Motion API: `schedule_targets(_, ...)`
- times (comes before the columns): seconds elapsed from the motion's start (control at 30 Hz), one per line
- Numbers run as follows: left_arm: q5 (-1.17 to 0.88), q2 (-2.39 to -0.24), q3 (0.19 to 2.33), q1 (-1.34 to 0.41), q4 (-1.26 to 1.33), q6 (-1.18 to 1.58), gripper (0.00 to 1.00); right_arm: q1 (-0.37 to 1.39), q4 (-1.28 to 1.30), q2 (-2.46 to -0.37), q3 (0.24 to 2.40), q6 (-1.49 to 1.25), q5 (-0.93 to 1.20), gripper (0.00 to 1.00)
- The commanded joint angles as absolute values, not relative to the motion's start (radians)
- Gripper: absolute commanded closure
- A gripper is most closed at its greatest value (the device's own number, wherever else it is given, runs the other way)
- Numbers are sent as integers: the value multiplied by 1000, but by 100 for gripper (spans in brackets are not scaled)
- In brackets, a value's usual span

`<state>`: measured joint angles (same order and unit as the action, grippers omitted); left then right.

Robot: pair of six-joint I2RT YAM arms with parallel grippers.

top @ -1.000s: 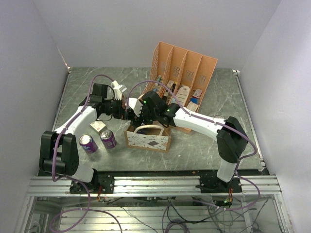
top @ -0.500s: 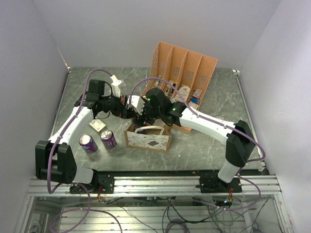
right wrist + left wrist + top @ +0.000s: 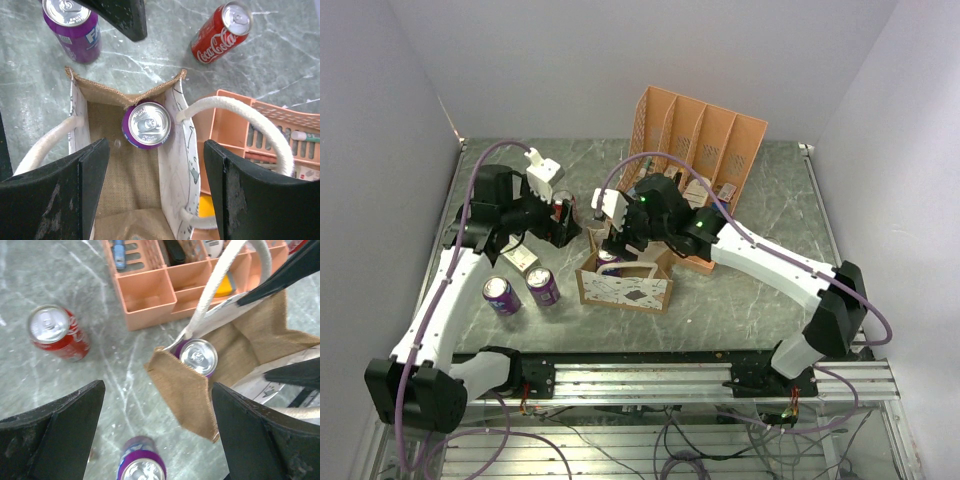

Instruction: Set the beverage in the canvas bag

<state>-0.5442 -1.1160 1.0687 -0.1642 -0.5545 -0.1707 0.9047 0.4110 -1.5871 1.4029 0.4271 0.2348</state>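
Note:
The tan canvas bag [image 3: 625,288] with white loop handles stands mid-table. It also shows in the right wrist view [image 3: 125,195] and the left wrist view [image 3: 190,390]. A purple can [image 3: 146,125] stands upright inside it in a far corner, and shows in the left wrist view too [image 3: 198,357]. My right gripper [image 3: 157,192] is open and empty, hovering over the bag's mouth and right wall [image 3: 613,240]. My left gripper [image 3: 157,435] [image 3: 563,225] is open and empty, above the table just left of the bag.
Two more purple cans [image 3: 502,295] [image 3: 543,286] stand left of the bag, one also below my left gripper [image 3: 141,465]. A red cola can [image 3: 220,32] stands upright behind the bag. The orange file rack [image 3: 705,140] stands close behind. A small box [image 3: 520,260] lies nearby.

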Motion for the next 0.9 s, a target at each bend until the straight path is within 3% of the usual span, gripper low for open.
schedule_targets(0.0,-430,-1069,1056,-145,-664,-315,0,899,427,-1502,1414,435,253,25)
schedule_targets(0.43,-335,-990,1044,-144,-1149,-831,0,764,485,-1296,1344,464,443,25)
schedule_targets(0.87,-241,-1066,907,-156,-1035,-924,1,544,443,-1177,1236,419,582,24)
